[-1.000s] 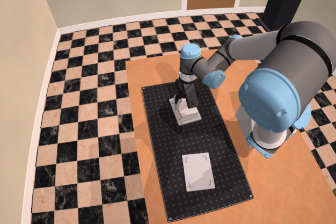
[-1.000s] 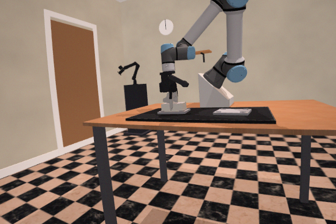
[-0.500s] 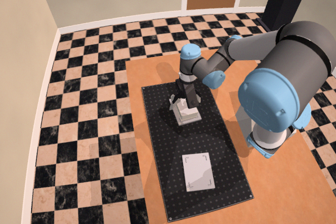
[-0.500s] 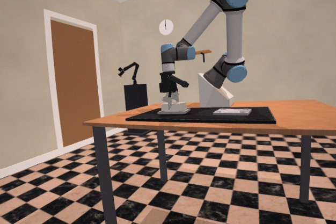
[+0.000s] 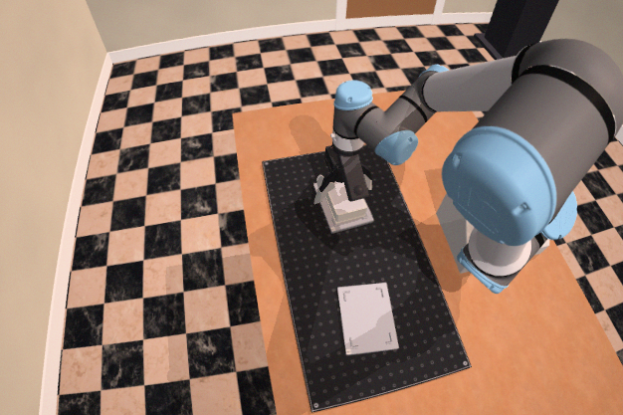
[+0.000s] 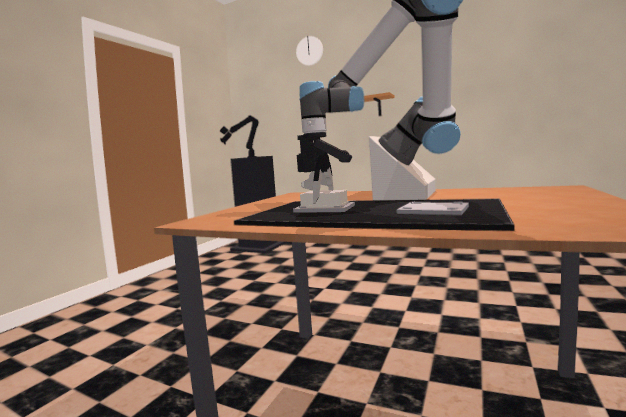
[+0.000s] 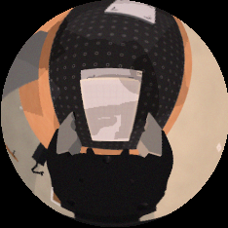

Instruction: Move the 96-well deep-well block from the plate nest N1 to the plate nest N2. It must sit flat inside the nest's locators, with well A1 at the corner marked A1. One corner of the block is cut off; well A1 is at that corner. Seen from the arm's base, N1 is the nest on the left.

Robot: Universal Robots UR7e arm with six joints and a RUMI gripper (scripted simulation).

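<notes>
Deep-well block (image 5: 346,209) sits low in a plate nest (image 5: 335,225) toward the far end of the black perforated mat (image 5: 302,269), pale and squat, and in the exterior view that block (image 6: 331,196) looks level on its nest (image 6: 323,208) at the left end of the mat (image 6: 374,220). Right over it hangs the pincer (image 5: 335,189), spread to its widest and gripping nothing; from the side the pincer (image 6: 317,184) reaches down around the block's near end. The wrist view makes it plain: the block (image 7: 111,109) fills the middle of the picture, one grey finger (image 7: 65,138) stands off its left flank and the other off its right, each with a sliver of mat (image 7: 63,63) showing between finger and block. Which corner is cut off cannot be told from any view. Moving right along the mat, the second plate nest (image 5: 367,316) lies bare, its dark corner locators showing, well apart from the first; from the side it is the flat slab (image 6: 432,207) nearer the arm's white wedge pedestal (image 6: 391,182). All of it rests on the orange tabletop (image 5: 503,339), the grey-and-blue arm (image 5: 453,93) folding over from the right.
</notes>
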